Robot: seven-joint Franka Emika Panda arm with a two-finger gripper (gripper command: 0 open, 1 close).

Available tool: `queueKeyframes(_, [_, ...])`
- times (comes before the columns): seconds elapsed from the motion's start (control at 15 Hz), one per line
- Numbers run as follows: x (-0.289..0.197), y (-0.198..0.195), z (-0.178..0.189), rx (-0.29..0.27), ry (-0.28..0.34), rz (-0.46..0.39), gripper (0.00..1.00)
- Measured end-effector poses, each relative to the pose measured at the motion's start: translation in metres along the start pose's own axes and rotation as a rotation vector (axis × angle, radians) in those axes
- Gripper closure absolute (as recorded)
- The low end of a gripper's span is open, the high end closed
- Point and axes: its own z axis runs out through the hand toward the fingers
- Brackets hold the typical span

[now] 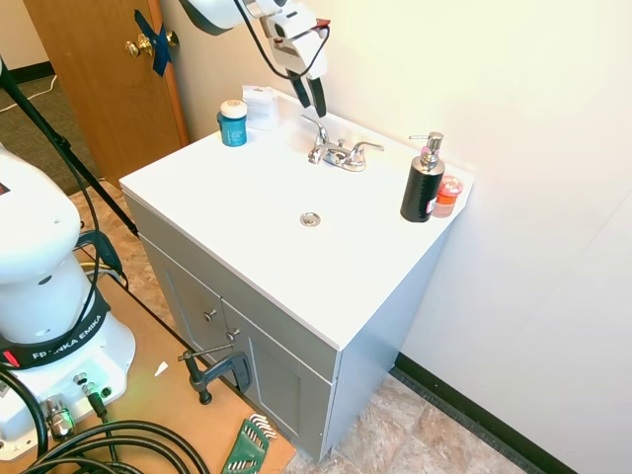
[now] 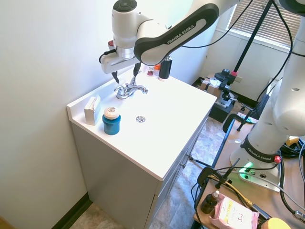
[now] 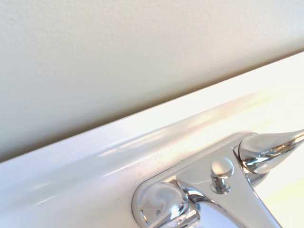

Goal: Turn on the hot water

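1. Jaws stand open, we judge from both exterior views: the gripper (image 2: pixel 125 72) hangs just above the faucet (image 1: pixel 338 153), holding nothing.
2. We find the hot lever (image 1: pixel 316 128) on the faucet's left wing, at the back edge of the vanity top (image 1: pixel 247 212), against the wall; in the second exterior view it is the wing (image 2: pixel 120 88) nearer the blue jar (image 2: pixel 111 121).
3. We expect the lever to be rigid, smooth chrome, slippery under the fingers; it likely pivots on its hub with light resistance.
4. We would push or pinch near its free tip, where leverage is best.
5. Our top is glossy white, with a drain (image 1: pixel 310 219) near its middle, a black dispenser (image 1: pixel 424 180) at the back right corner, and a white box (image 2: pixel 92 109) at the back left.
6. We are in a workroom with a vanity set up in it: pale wall, wooden door (image 1: pixel 104 69), tiled floor.
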Motion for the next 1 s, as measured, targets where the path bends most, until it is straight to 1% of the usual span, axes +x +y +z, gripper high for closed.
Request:
queueKeyframes(0.4, [-0.007, -0.010, 0.026, -0.002, 0.016, -0.001, 0.00])
queueKeyframes(0.6, [-0.007, -0.012, 0.041, -0.017, 0.015, 0.001, 0.00])
queueKeyframes(0.87, [-0.006, -0.008, 0.042, -0.034, -0.002, 0.013, 0.00])
queueKeyframes(1.0, [-0.007, 0.006, 0.042, -0.053, -0.013, 0.009, 0.00])
